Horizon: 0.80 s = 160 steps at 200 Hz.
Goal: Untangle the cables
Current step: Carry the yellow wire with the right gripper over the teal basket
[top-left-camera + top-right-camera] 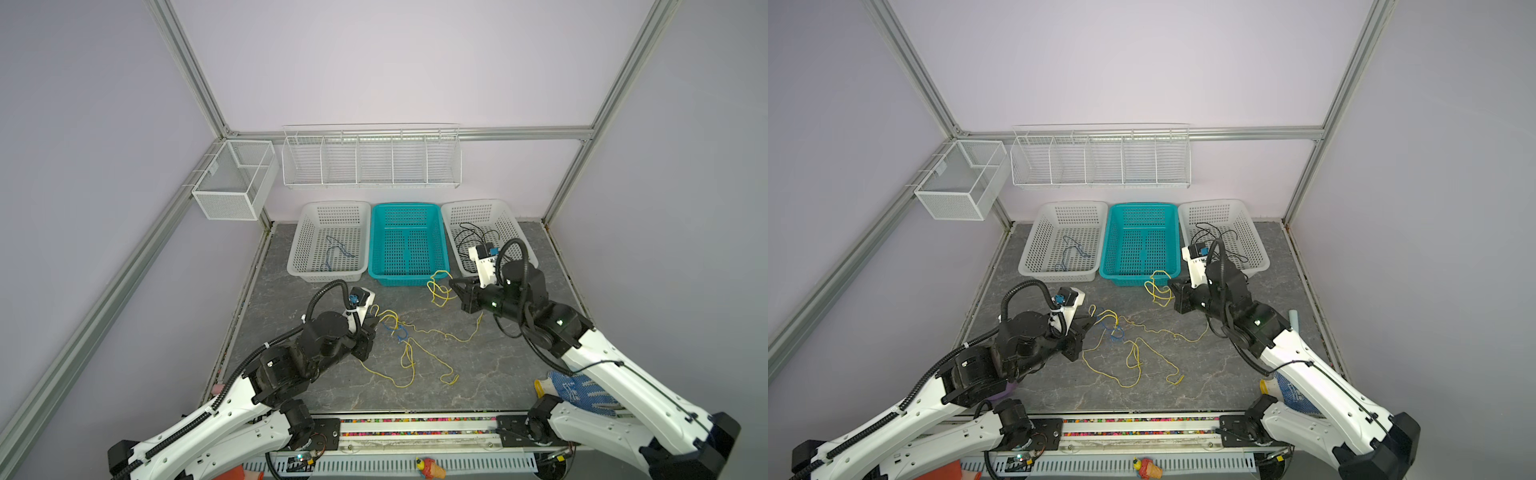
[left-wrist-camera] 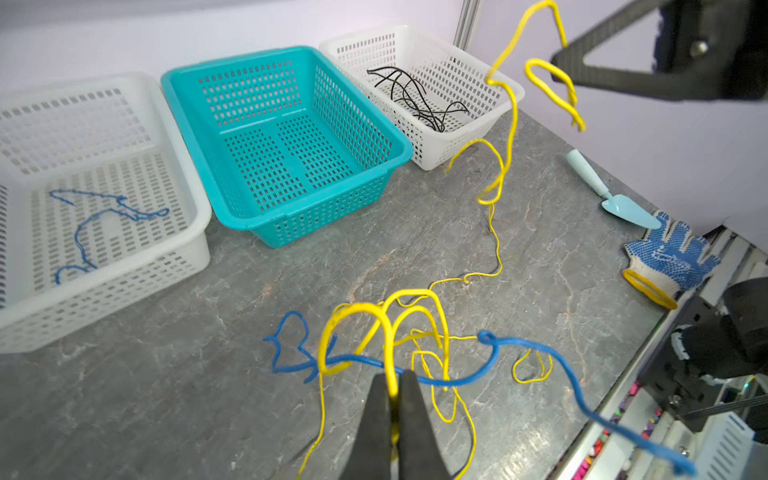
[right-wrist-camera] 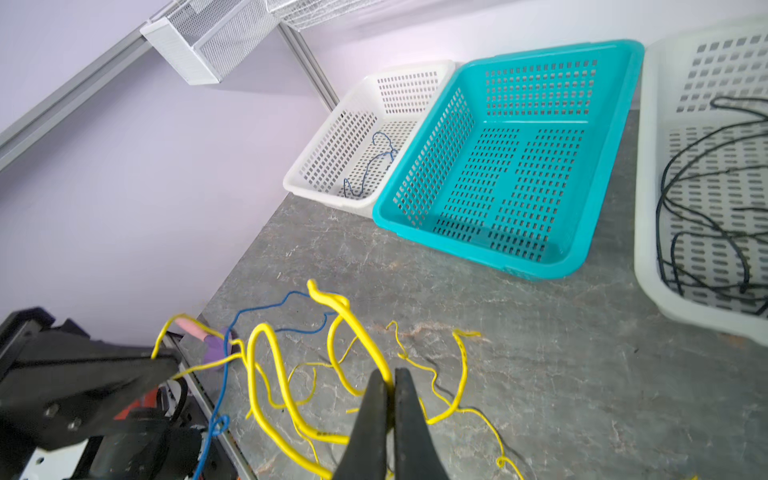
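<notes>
A tangle of yellow cables (image 1: 409,357) (image 1: 1154,351) lies on the grey table, with a blue cable (image 1: 400,332) (image 2: 457,380) threaded through it. My left gripper (image 1: 374,322) (image 2: 392,376) is shut on a yellow loop (image 2: 388,332) at the tangle's left end. Near the teal basket's front, my right gripper (image 1: 451,286) (image 3: 388,374) is shut on another yellow strand (image 3: 365,336) and holds it off the table. Another blue cable (image 1: 338,249) lies in the left white basket and black cables (image 1: 469,237) lie in the right one.
Three baskets stand in a row at the back: white (image 1: 332,203), teal (image 1: 399,274), white (image 1: 473,202). A dotted glove (image 1: 582,392) and a pale blue trowel (image 2: 615,195) lie at the right edge. Wire racks (image 1: 370,158) hang on the back wall.
</notes>
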### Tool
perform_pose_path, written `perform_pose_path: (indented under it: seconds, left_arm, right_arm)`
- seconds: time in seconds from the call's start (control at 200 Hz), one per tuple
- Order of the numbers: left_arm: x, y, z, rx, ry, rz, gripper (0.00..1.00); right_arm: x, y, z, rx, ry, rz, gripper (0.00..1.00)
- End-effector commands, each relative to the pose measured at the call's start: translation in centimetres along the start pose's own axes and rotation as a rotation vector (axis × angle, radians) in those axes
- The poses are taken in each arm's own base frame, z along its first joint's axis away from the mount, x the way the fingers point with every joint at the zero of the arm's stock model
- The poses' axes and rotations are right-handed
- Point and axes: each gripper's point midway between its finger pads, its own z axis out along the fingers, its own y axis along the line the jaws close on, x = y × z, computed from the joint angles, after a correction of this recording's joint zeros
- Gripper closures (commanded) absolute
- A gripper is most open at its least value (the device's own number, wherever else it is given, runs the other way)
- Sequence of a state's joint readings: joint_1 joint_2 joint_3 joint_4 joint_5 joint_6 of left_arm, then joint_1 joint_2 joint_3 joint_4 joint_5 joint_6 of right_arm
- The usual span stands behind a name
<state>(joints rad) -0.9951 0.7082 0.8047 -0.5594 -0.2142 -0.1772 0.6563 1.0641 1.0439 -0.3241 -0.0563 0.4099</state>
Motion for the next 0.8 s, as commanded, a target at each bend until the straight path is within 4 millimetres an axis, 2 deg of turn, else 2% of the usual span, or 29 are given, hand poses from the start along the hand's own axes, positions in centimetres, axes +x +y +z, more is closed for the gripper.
perform_pose_path:
  seconds: [0.0, 0.235, 0.43, 0.68, 0.795]
  left_arm:
    - [0.6, 0.7, -0.4, -0.027, -0.020, 0.111, 1.00]
    - [1.5, 1.7, -0.6, -0.060, -0.054, 0.118, 1.00]
    - [1.9, 2.0, -0.5, -0.080, -0.036, 0.123, 1.00]
    - [2.4, 2.0, 0.0, -0.084, 0.001, 0.130, 1.00]
    - [2.5, 2.0, -0.2, -0.081, 0.002, 0.126, 1.00]
  right_arm:
    - [-1.6, -0.9, 2.2, 0.042, 0.015, -0.019, 0.94]
    - [-4.1, -3.2, 8.9, 0.075, 0.073, 0.036, 0.94]
    - [-5.1, -4.8, 14.0, 0.113, 0.110, 0.019, 0.94]
    - [-3.6, -7.0, 19.1, 0.160, 0.207, 0.030, 0.92]
    - [-3.0, -7.3, 20.2, 0.159, 0.245, 0.035, 0.84]
